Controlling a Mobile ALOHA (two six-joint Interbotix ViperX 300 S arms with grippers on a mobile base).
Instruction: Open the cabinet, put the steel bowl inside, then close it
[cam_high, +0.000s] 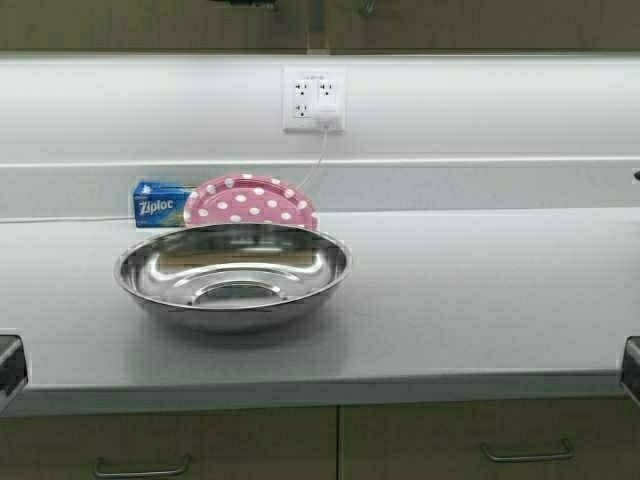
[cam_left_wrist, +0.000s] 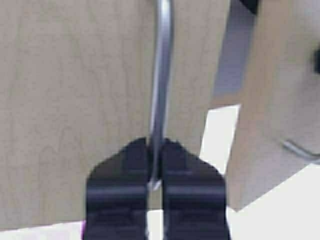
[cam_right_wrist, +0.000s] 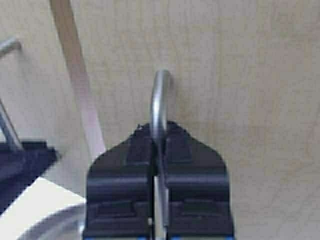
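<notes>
The steel bowl (cam_high: 232, 272), wide and shiny, sits on the white counter (cam_high: 480, 290) left of centre. Only the lower parts of the tan cabinet (cam_high: 150, 30) doors show along the top of the high view, and a dark sliver of a gripper shows there. In the left wrist view my left gripper (cam_left_wrist: 156, 145) is shut on the slim metal bar handle (cam_left_wrist: 162, 75) of one tan door (cam_left_wrist: 75, 100). A gap beside that door shows pale grey and white. In the right wrist view my right gripper (cam_right_wrist: 159, 131) is shut on the curved handle (cam_right_wrist: 160, 95) of the other door (cam_right_wrist: 240, 75).
A pink white-dotted plate (cam_high: 250, 200) leans behind the bowl, with a blue Ziploc box (cam_high: 160, 205) at its left. A wall outlet (cam_high: 315, 100) with a plugged cord is above. Tan drawers with bar handles (cam_high: 140, 468) run under the counter edge.
</notes>
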